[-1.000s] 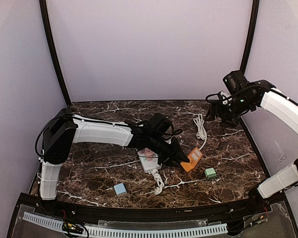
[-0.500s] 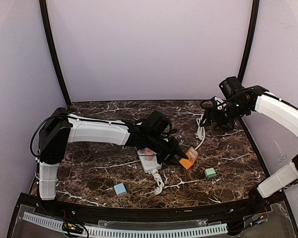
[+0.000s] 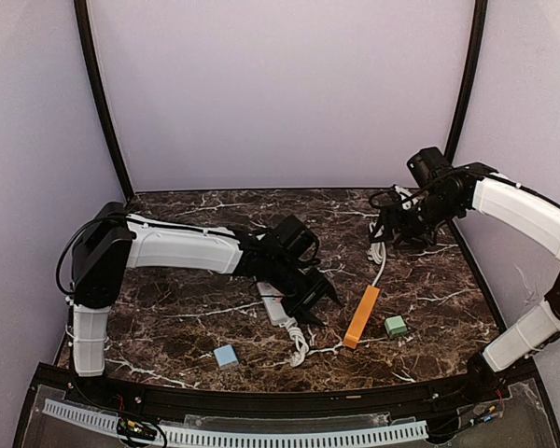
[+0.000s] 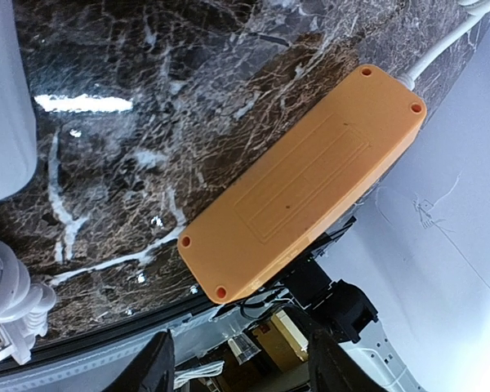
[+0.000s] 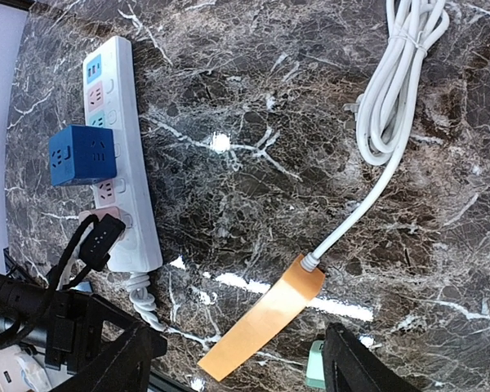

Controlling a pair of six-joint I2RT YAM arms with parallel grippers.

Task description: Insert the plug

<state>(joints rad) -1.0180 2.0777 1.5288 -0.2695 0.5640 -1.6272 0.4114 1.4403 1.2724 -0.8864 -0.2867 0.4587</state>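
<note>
The orange power strip (image 3: 362,316) rests on its narrow side on the marble table; its flat back fills the left wrist view (image 4: 302,184) and it shows edge-on in the right wrist view (image 5: 261,322). Its white cable (image 3: 378,241) lies coiled at the back right (image 5: 400,73). My left gripper (image 3: 319,294) is open and empty, just left of the strip (image 4: 241,367). A white power strip (image 3: 278,306) lies under the left arm, with a blue cube adapter (image 5: 82,153) plugged into it (image 5: 118,155). My right gripper (image 3: 395,238) hangs open above the coil (image 5: 237,367).
A green block (image 3: 396,326) sits right of the orange strip, also in the right wrist view (image 5: 314,367). A light blue block (image 3: 226,355) lies near the front edge. The white strip's twisted cord (image 3: 297,338) trails toward the front, its plug end showing (image 4: 8,351).
My left gripper has let go of the orange strip and drawn back to the left; the strip now lies on its side. My right gripper has moved a little left and down toward the coil.
</note>
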